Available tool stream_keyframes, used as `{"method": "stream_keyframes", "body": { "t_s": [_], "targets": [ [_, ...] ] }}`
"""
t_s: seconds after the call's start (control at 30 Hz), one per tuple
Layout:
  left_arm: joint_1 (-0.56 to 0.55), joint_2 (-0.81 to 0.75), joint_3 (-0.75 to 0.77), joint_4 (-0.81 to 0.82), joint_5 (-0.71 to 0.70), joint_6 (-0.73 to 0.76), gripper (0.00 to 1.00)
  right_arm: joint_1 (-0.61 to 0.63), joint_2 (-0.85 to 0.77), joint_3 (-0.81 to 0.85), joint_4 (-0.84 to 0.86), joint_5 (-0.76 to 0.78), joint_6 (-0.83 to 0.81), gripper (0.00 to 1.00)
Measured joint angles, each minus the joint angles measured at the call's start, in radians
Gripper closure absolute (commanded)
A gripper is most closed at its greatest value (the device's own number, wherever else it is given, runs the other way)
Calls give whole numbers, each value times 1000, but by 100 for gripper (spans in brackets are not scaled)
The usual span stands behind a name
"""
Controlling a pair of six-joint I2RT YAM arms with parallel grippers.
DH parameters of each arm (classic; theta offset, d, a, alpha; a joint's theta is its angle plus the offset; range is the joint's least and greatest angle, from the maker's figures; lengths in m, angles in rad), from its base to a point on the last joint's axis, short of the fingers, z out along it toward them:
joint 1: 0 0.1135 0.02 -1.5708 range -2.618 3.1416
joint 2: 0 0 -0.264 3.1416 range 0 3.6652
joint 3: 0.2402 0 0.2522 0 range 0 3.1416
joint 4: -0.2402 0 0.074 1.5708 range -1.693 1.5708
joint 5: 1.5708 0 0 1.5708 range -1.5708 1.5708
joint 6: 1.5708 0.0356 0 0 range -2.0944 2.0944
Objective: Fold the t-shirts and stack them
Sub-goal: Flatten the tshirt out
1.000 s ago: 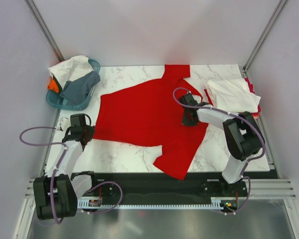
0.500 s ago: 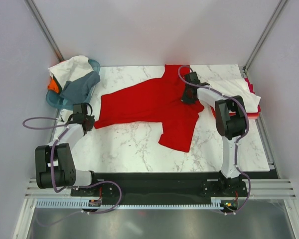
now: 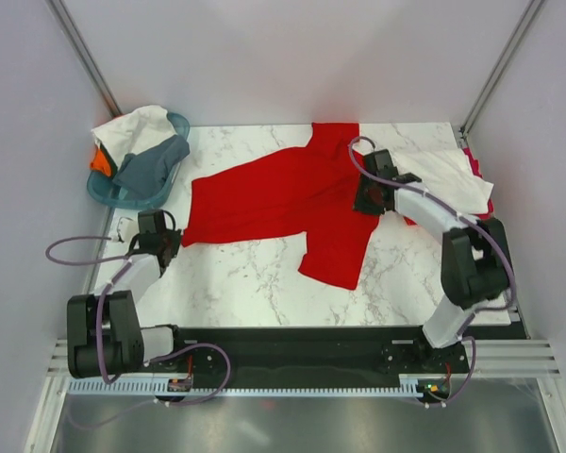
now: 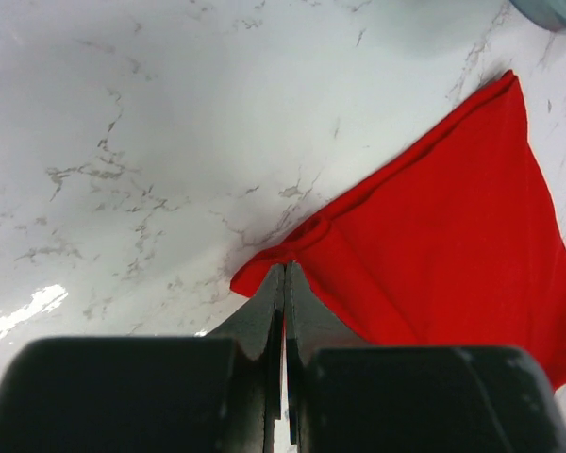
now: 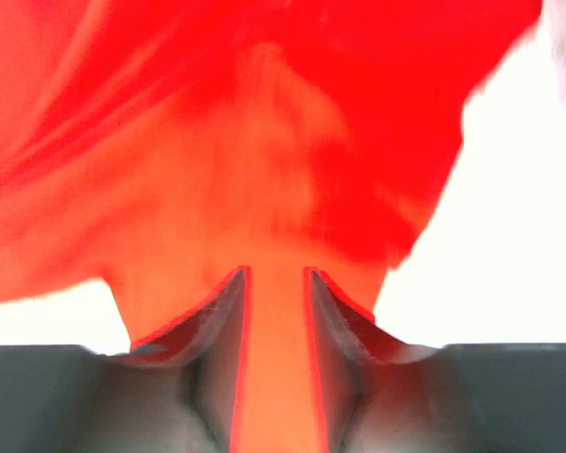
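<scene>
On the marble bench (image 3: 245, 283) the red t-shirt (image 3: 264, 198) lies mid-bench, long axis left to right and hem leftward, the teal basket (image 3: 108, 194) at far left holds a white tee (image 3: 132, 127), a grey tee (image 3: 153, 160) and an orange tee (image 3: 100, 160), the left pincer (image 4: 285, 274) clenches the shirt's hem corner, and the right pincer (image 5: 275, 274) stands parted over red cloth.

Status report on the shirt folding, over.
Left gripper shut on red t-shirt corner. Right gripper open over the cloth. Shirt spread out, not yet folded. Basket and white stack off to the sides.
</scene>
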State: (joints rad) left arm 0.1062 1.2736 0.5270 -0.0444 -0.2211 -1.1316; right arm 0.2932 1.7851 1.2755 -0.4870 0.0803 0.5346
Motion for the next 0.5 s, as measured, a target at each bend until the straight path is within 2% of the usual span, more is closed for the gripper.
{"method": "stream_keyframes", "body": {
  "t_s": [0.03, 0.17, 0.23, 0.33, 0.5],
  "targets": [
    [0, -21, -18, 7, 5, 6, 98, 14, -64, -51, 0, 0, -2, 47],
    [0, -114, -92, 48, 16, 31, 98, 81, -305, -272, -3, -8, 2, 45],
    [0, -150, -115, 56, 18, 40, 98, 117, -415, -400, -7, -23, 23, 48],
    [0, -171, -130, 58, 24, 53, 98, 159, -544, -558, -26, -35, 64, 63],
    [0, -187, -145, 55, 46, 60, 98, 218, -666, -698, -48, -43, 152, 60]
  ]
}}
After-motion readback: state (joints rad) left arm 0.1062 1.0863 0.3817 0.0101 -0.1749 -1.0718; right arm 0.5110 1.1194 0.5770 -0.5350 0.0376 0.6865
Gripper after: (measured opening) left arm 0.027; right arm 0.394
